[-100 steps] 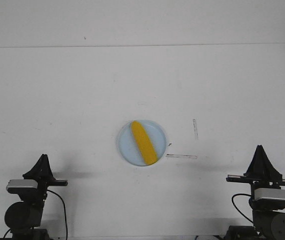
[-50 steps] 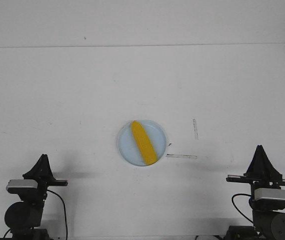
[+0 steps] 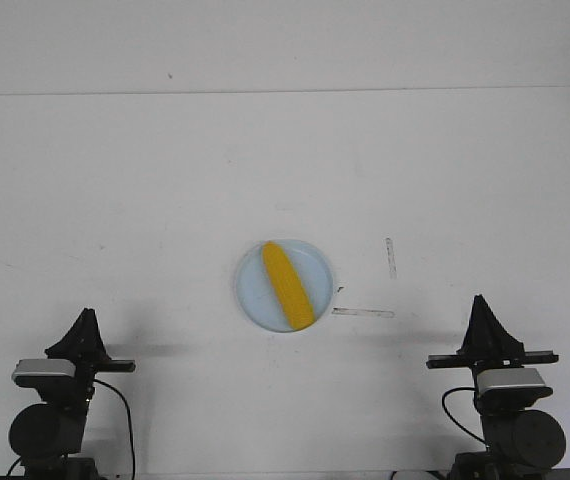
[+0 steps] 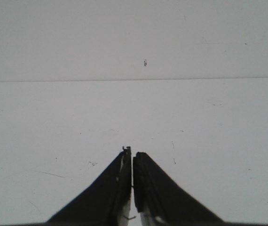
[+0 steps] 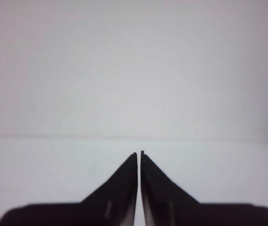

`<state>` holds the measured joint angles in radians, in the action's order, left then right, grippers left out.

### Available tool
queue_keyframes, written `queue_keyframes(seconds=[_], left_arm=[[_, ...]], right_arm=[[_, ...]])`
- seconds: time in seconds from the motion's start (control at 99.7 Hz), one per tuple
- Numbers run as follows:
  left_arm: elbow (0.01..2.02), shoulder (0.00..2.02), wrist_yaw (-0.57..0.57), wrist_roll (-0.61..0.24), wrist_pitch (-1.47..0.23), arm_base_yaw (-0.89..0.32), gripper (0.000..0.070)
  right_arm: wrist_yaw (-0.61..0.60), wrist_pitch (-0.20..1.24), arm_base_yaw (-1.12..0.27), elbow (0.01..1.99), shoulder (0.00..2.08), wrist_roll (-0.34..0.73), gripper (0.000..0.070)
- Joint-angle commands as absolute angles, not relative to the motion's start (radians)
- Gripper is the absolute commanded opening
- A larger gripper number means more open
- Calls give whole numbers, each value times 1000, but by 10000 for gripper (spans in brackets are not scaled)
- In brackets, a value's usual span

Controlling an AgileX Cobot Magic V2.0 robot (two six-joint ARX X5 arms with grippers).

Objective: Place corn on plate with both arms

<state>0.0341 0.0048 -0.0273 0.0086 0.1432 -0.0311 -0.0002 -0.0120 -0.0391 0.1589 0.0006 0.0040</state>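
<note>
Lying diagonally across plate (image 3: 249, 295), corn (image 3: 287, 285) is sitting well inside rim, mid-table. Task is looking done. Left gripper (image 3: 86, 318) is parking near table's front edge, fingers pressed together, gripping nothing. Right gripper (image 3: 481, 305) is doing likewise on opposite side, fingers closed on air. Both are sitting well apart from plate. Best finish, I reckon: arms resting low, nothing nudging plate, corn lying undisturbed.

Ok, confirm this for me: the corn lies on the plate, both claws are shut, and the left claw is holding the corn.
Not quite. The left claw holds nothing; the front view shows it shut and parked near the table's front edge, far from the corn. The rest stands: the corn lies on the plate, and the right claw is shut too.
</note>
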Motion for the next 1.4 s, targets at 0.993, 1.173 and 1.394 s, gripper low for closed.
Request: queue_keyframes(seconds=[0.993,1.173,1.394], left_arm=[[14,3,-27,7,158,-33,3],[14,3,-27,7,158,-33,3],[14,3,-27,7,158,-33,3]], right_arm=[[-52,-126,10,12,1,2,14],[-52,-126,10,13,1,2,14],[-52,-126,10,13,1,2,14]])
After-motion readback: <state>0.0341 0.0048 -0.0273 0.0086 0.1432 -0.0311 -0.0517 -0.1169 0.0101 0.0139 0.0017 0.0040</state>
